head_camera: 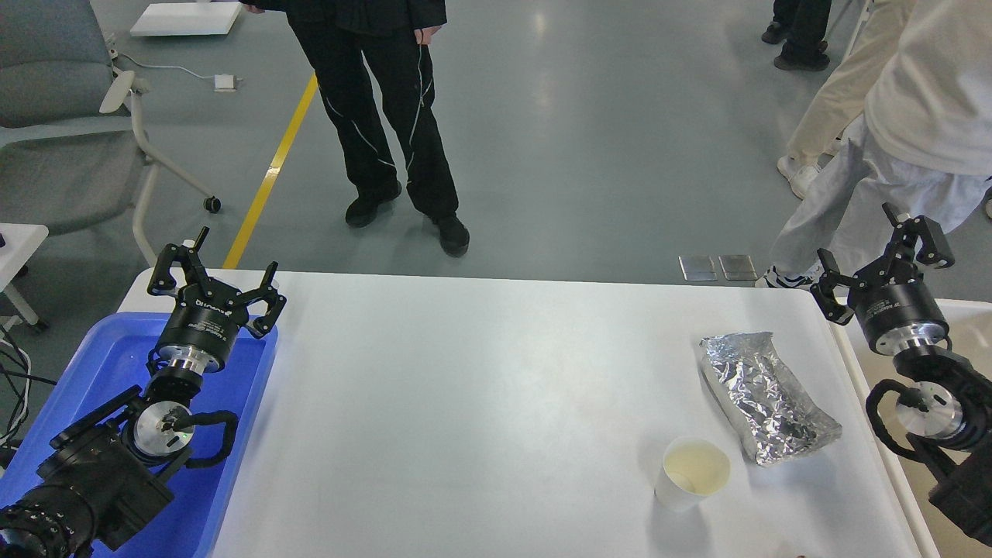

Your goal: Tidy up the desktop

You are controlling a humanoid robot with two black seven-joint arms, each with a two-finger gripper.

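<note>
Your worktop (480,403), the broad white surface, fills the centre and lower part of the frame. On its right side lies a crumpled silver foil packet (767,397), and just below and left of it stands a white paper cup (692,473), upright and close to the packet but not touching it.

Your left arm comes in from the lower left corner and reaches up over the blue tray (101,364) at the worktop's left edge. Its left tool (215,280) points toward the top of the frame with fingers spread wide, holding nothing.

Your right arm enters at the lower right edge and rises beside the worktop, above the beige bin (969,325). Its right tool (880,260) tilts toward the upper left, fingers likewise spread apart and empty, well away from the packet.
</note>
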